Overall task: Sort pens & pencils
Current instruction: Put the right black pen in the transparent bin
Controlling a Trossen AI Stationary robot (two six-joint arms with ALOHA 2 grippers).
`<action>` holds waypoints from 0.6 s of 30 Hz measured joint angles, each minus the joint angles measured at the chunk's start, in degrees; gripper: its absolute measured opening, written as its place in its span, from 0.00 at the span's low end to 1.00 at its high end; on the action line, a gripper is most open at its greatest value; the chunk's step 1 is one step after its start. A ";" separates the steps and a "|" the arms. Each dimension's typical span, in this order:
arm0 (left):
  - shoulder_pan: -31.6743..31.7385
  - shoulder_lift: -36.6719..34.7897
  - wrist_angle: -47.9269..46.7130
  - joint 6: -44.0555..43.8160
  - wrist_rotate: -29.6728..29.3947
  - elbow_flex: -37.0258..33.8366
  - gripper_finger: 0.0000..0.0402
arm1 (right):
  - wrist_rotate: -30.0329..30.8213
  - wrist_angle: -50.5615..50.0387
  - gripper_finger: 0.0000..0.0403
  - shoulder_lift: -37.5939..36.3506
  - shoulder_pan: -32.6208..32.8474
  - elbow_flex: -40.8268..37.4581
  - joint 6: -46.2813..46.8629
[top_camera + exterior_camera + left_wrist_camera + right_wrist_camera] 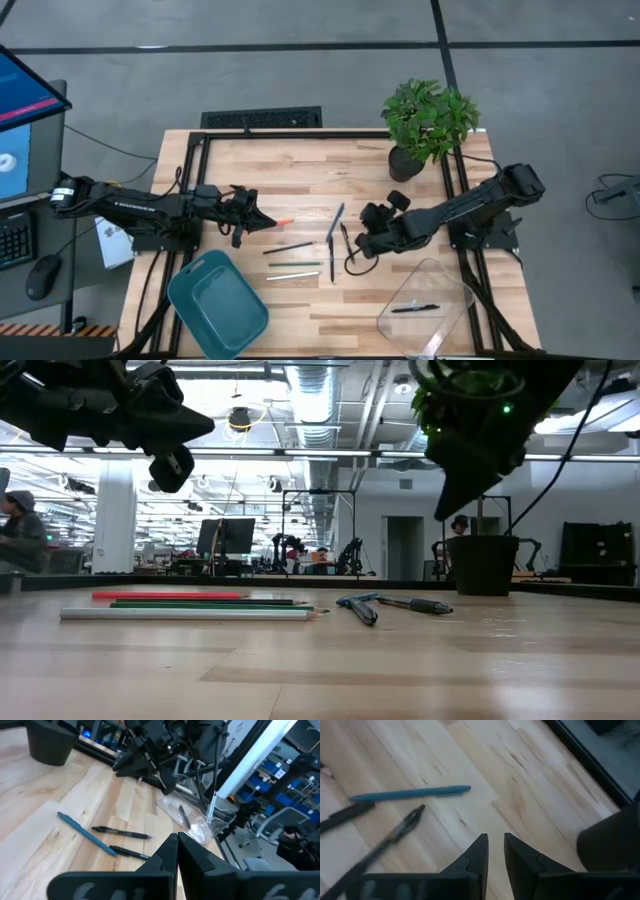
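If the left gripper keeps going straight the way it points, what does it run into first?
Probably the right gripper, ahead of the left gripper above the table; below the path lie the blue pen and black pens. The left gripper's height relative to the right one is unclear, so it might pass above.

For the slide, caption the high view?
Both grippers hover empty over loose pens and pencils; one pen already in clear tray.

Two black pens (355, 840) blurred and cut off at right wrist view's edge, orange pencil (284, 221) partly hidden.
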 joint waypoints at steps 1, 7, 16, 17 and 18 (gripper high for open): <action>0.00 0.00 -0.01 -0.02 0.00 0.00 0.00 | 0.12 0.40 0.21 0.42 -0.17 0.07 -0.02; 0.00 0.00 -0.30 -0.09 -1.27 0.00 0.00 | 1.01 2.05 0.21 -0.20 -0.82 0.01 0.00; 0.00 0.00 -1.81 0.04 -3.69 0.00 0.00 | -1.66 6.57 0.24 -0.61 -2.97 0.06 0.17; -0.01 0.00 -1.82 0.03 -3.99 0.00 0.00 | -1.56 7.16 0.25 -0.61 -3.14 0.06 0.15; -0.01 0.00 -1.82 -0.01 -4.14 0.00 0.00 | -1.55 7.60 0.26 -0.61 -3.26 0.06 0.17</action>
